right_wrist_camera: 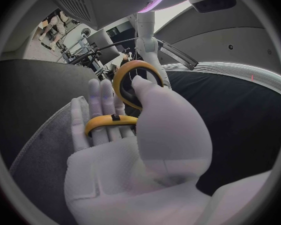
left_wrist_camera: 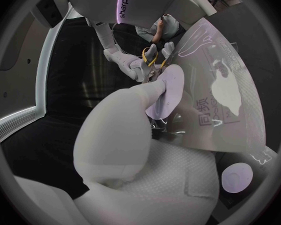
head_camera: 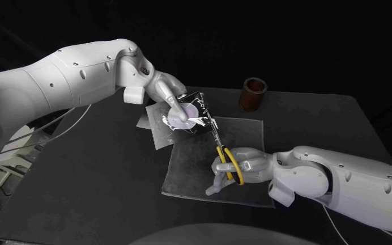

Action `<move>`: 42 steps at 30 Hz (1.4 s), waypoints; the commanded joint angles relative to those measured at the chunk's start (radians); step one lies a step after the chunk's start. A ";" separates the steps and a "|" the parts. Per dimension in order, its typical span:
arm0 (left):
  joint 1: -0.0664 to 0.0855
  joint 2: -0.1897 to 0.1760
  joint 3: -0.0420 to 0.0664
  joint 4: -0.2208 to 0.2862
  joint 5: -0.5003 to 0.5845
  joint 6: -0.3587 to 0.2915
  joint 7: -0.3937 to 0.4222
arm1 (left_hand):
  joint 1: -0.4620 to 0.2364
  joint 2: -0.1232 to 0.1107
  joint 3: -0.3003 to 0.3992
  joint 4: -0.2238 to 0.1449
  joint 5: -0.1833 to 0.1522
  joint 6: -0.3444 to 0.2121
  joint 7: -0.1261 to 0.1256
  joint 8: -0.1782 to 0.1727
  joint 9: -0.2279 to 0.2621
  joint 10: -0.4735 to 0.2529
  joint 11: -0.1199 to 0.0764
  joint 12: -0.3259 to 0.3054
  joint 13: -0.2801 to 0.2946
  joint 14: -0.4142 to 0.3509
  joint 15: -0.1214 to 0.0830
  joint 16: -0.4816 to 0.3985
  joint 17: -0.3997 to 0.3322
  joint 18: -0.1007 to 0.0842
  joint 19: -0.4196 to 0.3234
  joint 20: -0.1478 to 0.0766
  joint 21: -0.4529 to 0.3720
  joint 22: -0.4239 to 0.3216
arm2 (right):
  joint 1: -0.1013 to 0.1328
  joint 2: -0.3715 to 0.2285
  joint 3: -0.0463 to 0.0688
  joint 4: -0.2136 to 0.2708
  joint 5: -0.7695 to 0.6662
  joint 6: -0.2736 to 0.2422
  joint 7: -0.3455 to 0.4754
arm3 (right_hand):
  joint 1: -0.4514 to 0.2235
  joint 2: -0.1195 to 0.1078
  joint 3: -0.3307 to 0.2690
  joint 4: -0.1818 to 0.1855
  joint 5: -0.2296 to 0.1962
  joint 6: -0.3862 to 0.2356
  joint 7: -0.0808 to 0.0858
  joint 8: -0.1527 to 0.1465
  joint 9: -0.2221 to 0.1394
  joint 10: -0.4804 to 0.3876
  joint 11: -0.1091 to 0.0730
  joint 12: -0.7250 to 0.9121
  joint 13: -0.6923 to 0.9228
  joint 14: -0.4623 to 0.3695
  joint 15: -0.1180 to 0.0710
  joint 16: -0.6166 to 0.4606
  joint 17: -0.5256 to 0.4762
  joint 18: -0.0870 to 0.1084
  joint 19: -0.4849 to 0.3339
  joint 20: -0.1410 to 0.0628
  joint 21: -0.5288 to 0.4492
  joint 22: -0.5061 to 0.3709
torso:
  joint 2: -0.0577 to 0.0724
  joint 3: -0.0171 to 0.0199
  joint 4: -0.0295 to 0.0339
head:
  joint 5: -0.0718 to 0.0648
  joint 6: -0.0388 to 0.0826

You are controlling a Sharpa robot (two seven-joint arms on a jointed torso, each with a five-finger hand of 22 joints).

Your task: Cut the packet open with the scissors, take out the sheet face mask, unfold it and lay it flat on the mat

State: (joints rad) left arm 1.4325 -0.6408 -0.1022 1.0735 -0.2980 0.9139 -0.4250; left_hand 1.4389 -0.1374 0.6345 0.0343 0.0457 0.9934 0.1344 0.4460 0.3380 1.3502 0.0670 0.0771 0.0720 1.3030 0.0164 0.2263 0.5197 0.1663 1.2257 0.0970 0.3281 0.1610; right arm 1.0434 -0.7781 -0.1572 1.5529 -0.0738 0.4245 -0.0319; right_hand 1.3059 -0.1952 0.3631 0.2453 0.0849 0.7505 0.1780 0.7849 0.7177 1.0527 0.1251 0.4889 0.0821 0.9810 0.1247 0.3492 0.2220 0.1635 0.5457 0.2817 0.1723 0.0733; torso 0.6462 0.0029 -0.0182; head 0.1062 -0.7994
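The packet [head_camera: 194,102] is held by the left hand [head_camera: 174,110] over the mat's [head_camera: 245,129] far left corner. The scissors [head_camera: 220,146] are gripped by the right hand [head_camera: 242,167] above the mat, blades pointed at the packet. A brown cup [head_camera: 254,93] is set near the table's [head_camera: 98,188] far edge.

The glossy silver foil packet with dark print [head_camera: 191,121] hangs tilted in the left hand [head_camera: 173,106], above the far left corner of the grey rectangular fabric mat [head_camera: 245,134]. The mat lies flat. The yellow-handled steel scissors [head_camera: 222,153] sit in the right hand [head_camera: 245,168] over the mat, with their blades pointing at the packet's near edge and seemingly touching it.
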 commanded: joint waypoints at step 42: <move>0.002 0.007 0.000 -0.003 -0.070 0.048 -0.017 | -0.010 0.015 0.013 -0.009 0.004 0.007 0.002 0.004 0.025 0.010 0.000 0.003 0.003 0.006 -0.006 -0.006 0.004 0.013 -0.005 -0.001 0.009 0.002 | 0.052 -0.015 -0.001 -0.023 -0.069 -0.002 -0.060 | -0.058 -0.012 0.103 -0.027 -0.012 0.076 -0.074 0.105 0.061 0.150 -0.069 0.057 0.075 0.183 -0.071 0.044 0.120 0.026 0.246 -0.063 0.069 0.003 | -0.001 -0.0006 0.0002 | 0.003 -0.016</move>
State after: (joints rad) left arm 1.4332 -0.6359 -0.1027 1.0689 -0.3526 0.9343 -0.4415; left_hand 1.4289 -0.1312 0.6413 0.0274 0.0461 0.9934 0.1344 0.4464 0.3560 1.3527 0.0701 0.0770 0.0734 1.3068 0.0130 0.2250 0.5224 0.1668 1.2257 0.0971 0.3320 0.1616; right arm 1.0937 -0.7923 -0.1596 1.5281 -0.1332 0.4248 -0.0946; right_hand 1.2556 -0.2085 0.4635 0.2175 0.0774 0.8240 0.1051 0.8866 0.7775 1.1995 0.0566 0.5436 0.1568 1.1607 0.0521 0.3891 0.3408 0.1633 0.7883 0.2184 0.2379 0.0775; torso 0.6456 0.0022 -0.0182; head 0.1096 -0.8147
